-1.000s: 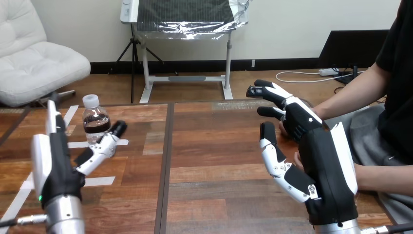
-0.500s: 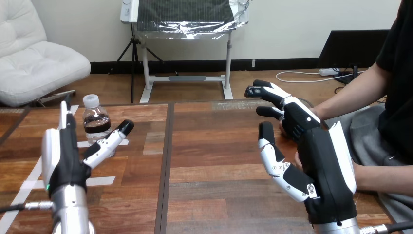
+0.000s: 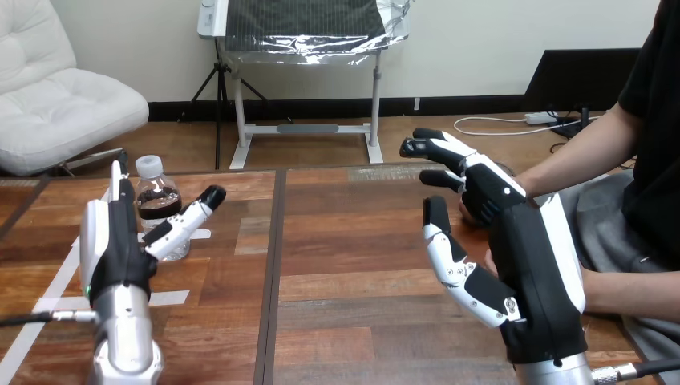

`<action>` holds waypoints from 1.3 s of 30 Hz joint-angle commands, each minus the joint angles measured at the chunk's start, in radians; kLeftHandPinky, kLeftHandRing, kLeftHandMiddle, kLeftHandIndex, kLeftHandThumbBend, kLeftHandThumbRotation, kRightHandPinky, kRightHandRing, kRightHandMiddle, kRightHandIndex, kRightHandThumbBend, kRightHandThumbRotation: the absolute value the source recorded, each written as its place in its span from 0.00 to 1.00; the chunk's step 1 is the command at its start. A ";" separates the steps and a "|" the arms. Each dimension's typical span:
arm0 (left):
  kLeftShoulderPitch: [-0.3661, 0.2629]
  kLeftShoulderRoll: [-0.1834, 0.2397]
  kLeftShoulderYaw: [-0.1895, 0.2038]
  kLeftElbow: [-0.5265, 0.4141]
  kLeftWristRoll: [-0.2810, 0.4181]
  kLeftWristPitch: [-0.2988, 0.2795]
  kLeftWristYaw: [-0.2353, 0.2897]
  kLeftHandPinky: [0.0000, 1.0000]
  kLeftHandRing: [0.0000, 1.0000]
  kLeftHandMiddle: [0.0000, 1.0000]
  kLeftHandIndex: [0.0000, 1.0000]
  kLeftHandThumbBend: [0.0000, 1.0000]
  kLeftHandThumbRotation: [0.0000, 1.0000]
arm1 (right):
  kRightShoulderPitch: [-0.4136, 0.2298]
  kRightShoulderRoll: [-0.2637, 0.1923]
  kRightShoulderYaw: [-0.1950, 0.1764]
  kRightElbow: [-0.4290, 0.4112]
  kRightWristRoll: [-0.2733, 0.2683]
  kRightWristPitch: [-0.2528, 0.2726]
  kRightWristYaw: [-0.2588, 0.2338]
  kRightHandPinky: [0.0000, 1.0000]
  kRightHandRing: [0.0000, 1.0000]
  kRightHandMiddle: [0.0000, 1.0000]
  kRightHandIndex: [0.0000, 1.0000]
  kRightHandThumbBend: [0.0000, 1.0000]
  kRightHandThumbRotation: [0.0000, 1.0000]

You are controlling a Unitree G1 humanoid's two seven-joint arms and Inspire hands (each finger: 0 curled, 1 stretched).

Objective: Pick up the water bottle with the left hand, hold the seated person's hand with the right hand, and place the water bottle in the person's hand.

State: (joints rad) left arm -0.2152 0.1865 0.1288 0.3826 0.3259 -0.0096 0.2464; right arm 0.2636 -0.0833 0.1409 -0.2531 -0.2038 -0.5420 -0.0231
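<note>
1. The water bottle (image 3: 155, 200) is seen upright on the surface (image 3: 353, 265), cap on, not lifted.
2. The left robot hand (image 3: 119, 253) is set right at the water bottle and is released. Its fingers are straight along the bottle's left side, and its thumb is stretched across the bottle's near-right side. The bottle is bracketed, not clamped. Whether the thumb touches the bottle cannot be told.
3. The right robot hand (image 3: 533, 265) is raised well to the right of the water bottle and is also released, with fingers extended and thumb spread.
4. The person's hand (image 3: 464, 212) is mostly hidden behind the right robot hand, well right of the water bottle. No finger is seen curled round it, and contact cannot be told.
5. Status, as judged: no step is completed. The pick-up is at pre-grasp, the hold on the person's hand is not confirmed, and the hand-over is not started.
6. Left to do: the left robot hand is to be closed on the water bottle and the bottle lifted. The person's hand is to be taken by the right robot hand. The bottle is then to be carried right and set in the person's hand.
</note>
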 commanded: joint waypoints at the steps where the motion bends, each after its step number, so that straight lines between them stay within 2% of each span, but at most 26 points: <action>1: -0.101 0.035 -0.018 0.053 0.013 -0.001 0.024 0.88 0.98 1.00 1.00 1.00 0.58 | -0.062 0.001 -0.013 0.005 0.014 -0.003 0.004 0.76 0.84 0.85 0.73 0.04 0.00; 10: -0.145 0.058 -0.037 0.154 0.044 -0.050 0.091 0.86 0.96 0.99 1.00 1.00 0.58 | -0.057 0.002 -0.018 -0.009 -0.006 0.013 -0.003 0.75 0.83 0.85 0.73 0.05 0.00; 16: -0.160 0.059 -0.044 0.173 0.054 -0.036 0.119 0.85 0.96 0.99 1.00 1.00 0.58 | -0.059 0.000 -0.021 -0.003 -0.008 0.005 -0.005 0.75 0.83 0.85 0.73 0.05 0.00; 25: -0.189 0.072 -0.056 0.254 0.053 -0.063 0.169 0.87 0.96 0.98 1.00 1.00 0.57 | -0.056 0.000 -0.017 -0.008 0.017 0.014 0.008 0.76 0.84 0.85 0.72 0.05 0.00; 39: -0.227 0.084 -0.074 0.310 0.069 -0.024 0.212 0.87 0.96 0.97 0.99 0.98 0.55 | -0.058 -0.002 -0.020 -0.010 0.006 0.014 0.009 0.77 0.85 0.85 0.71 0.05 0.00</action>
State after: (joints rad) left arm -0.3359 0.2343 0.0818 0.6725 0.3652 -0.0403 0.4340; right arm 0.2636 -0.0846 0.1364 -0.2531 -0.2041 -0.5271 -0.0152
